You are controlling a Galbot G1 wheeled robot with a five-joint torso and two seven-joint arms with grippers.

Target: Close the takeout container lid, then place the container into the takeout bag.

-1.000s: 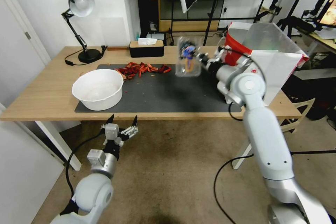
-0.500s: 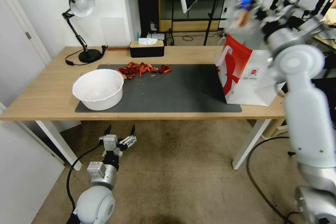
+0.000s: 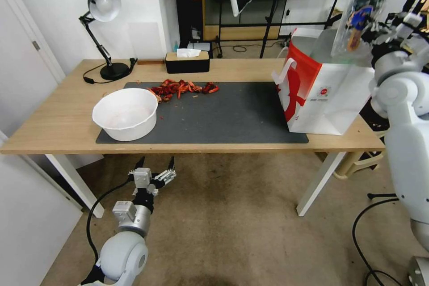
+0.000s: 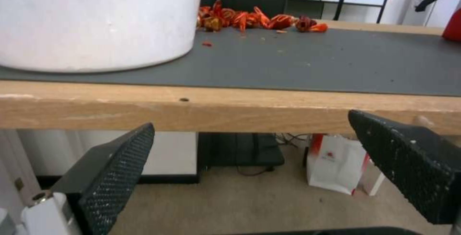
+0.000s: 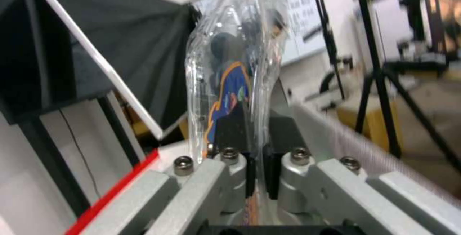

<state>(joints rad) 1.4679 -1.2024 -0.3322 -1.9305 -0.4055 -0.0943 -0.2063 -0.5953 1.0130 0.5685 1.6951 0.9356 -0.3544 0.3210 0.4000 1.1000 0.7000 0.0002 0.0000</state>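
Takeout container (image 3: 361,18) hangs in the air over the open mouth of your takeout bag (image 3: 322,94), stood on edge with its long axis near upright and tipped a little. Your right gripper (image 3: 380,35) has its jaws pinched on the container's right long edge; in the right wrist view the clamshell (image 5: 235,83) rises straight up from between the pads, its two clear halves pressed together. Your right arm is raised high at the right end of the tabletop (image 3: 62,116), elbow bent, wrist turned toward the bag. The bag stands upright on that end, red side panel facing the grey mat (image 3: 223,116). Your left gripper (image 3: 154,163) is parked low in front of the tabletop edge, jaws spread wide on nothing, pointing up toward the white bowl (image 3: 125,114).
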